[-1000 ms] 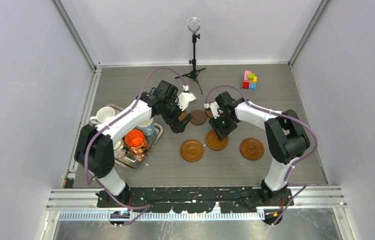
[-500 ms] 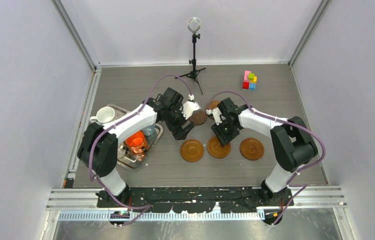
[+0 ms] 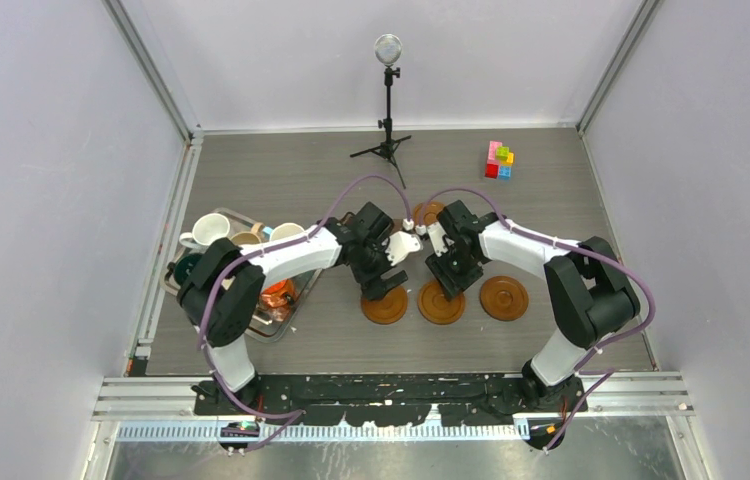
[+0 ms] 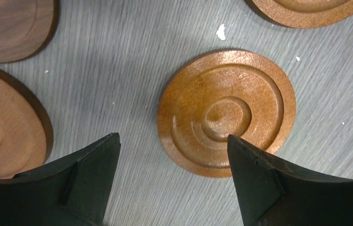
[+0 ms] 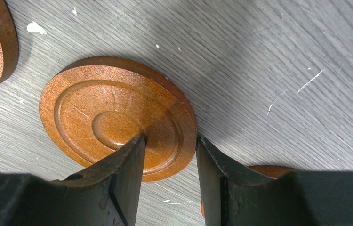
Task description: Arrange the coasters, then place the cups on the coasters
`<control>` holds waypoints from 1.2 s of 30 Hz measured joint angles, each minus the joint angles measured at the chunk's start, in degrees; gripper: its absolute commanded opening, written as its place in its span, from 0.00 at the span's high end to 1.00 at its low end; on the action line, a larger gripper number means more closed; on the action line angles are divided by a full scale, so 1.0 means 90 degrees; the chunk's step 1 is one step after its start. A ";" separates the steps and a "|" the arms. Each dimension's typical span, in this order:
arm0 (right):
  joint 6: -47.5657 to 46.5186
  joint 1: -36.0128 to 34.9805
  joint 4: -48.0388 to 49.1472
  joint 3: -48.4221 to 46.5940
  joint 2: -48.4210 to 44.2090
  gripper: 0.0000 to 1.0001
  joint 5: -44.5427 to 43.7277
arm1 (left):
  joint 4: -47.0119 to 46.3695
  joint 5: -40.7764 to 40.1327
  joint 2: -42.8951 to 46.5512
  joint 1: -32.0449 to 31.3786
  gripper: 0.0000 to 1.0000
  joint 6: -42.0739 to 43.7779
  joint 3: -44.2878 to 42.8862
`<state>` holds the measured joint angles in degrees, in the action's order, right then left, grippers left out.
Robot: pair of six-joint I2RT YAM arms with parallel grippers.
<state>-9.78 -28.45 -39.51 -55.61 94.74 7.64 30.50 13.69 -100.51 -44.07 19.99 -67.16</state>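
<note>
Nearest the arms, three round wooden coasters lie in a row on the table (image 3: 571, 330): the left coaster (image 3: 384, 308), the middle coaster (image 5: 99, 117) and the right coaster (image 3: 504, 297). Each one is mid-brown and glossy, with turned rings and a raised rim. The left gripper (image 4: 173, 139) hangs over the left coaster with its black jaws wide apart and holds nothing. The right gripper (image 5: 170, 141) straddles the rim of the middle coaster, one finger inside the rim and one outside.

A little further, a fourth coaster (image 3: 429, 211) shows partly behind the right arm. At the left, a silver metal tray (image 3: 289, 318) holds ceramic mugs, among them a white mug (image 3: 209, 231) and an orange mug (image 3: 273, 293).

The table is grey, finely grained, with white specks. Far back stand a black tripod (image 3: 387, 100) and some coloured blocks (image 3: 499, 160). Pale lilac walls close three sides.
</note>
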 measured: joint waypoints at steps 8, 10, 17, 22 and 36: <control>0.0170 0.0000 0.0005 0.0002 0.0000 0.51 -0.0015 | -0.0274 -0.0240 -0.0330 -0.0158 0.17 0.0000 0.0029; 0.0209 0.0000 0.0007 0.0002 0.0000 0.51 -0.0017 | -0.0304 -0.0306 -0.0330 -0.0158 0.19 0.0034 0.0085; 0.0318 0.0000 0.0027 0.0002 0.0000 0.51 -0.0012 | -0.0464 -0.0376 -0.0119 -0.0155 0.20 0.0325 0.0408; 0.0384 -0.0002 0.0061 0.0002 0.0000 0.50 -0.0010 | -0.0464 -0.0403 0.0044 -0.0141 0.21 0.0437 0.0600; 0.0585 0.0029 -0.0398 -0.1027 -0.0078 0.24 0.0381 | 0.0357 -0.0109 0.0299 0.0034 0.10 0.0138 0.0024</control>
<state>-4.51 -28.18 -43.09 -64.86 94.04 11.07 33.71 12.71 -97.82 -43.77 21.23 -66.94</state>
